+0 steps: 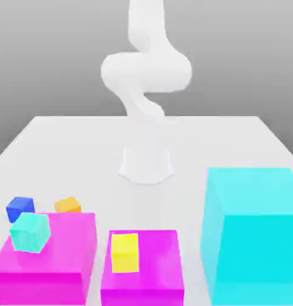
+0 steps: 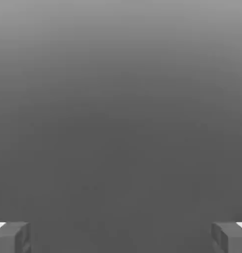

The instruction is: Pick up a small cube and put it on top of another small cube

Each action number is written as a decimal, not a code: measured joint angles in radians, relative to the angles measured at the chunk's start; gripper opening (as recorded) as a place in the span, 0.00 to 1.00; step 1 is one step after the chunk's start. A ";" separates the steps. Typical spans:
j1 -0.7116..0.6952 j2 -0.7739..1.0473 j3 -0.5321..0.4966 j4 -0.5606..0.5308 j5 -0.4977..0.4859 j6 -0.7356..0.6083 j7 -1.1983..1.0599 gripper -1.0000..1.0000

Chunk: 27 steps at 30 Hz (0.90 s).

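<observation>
Exterior view: nothing looks done yet. The small dark blue cube (image 1: 20,208) sits on the white worktop (image 1: 83,155) at this view's left, just behind a magenta block (image 1: 65,254), close beside the small orange cube (image 1: 68,205). It is plain, sharp-edged and upright, matching the orange one in size. A teal cube (image 1: 30,232) rests on the magenta block. The picking and the stacking are both left, I judge.

Hand view: the tool (image 2: 121,237) stands wide open, holding nothing.
</observation>
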 joint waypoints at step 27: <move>-0.583 0.705 -0.217 -0.318 -0.078 0.398 0.603 0.50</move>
